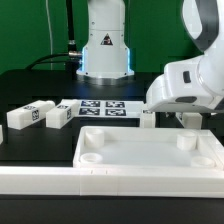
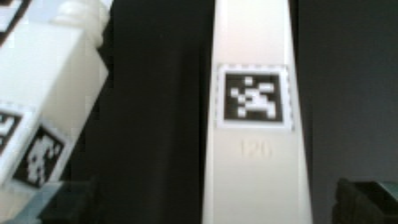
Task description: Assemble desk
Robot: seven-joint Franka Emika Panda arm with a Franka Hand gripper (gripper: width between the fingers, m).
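Note:
The white tabletop (image 1: 150, 152) lies rim up in front, with round corner sockets. Two white tagged legs (image 1: 40, 112) lie at the exterior view's left. My gripper (image 1: 150, 112) is low over the table just behind the tabletop's far edge, its fingers mostly hidden by the white hand. In the wrist view a long white leg (image 2: 253, 100) with a tag runs lengthwise between my dark fingertips (image 2: 365, 200). The jaws stand wide on either side of it without touching. My gripper (image 2: 214, 208) is open. Another tagged leg (image 2: 54, 90) lies beside it.
The marker board (image 1: 103, 106) lies flat between the legs and my hand. The arm's base (image 1: 105, 50) stands at the back. A long white rail (image 1: 60, 182) runs along the front edge. The table is black.

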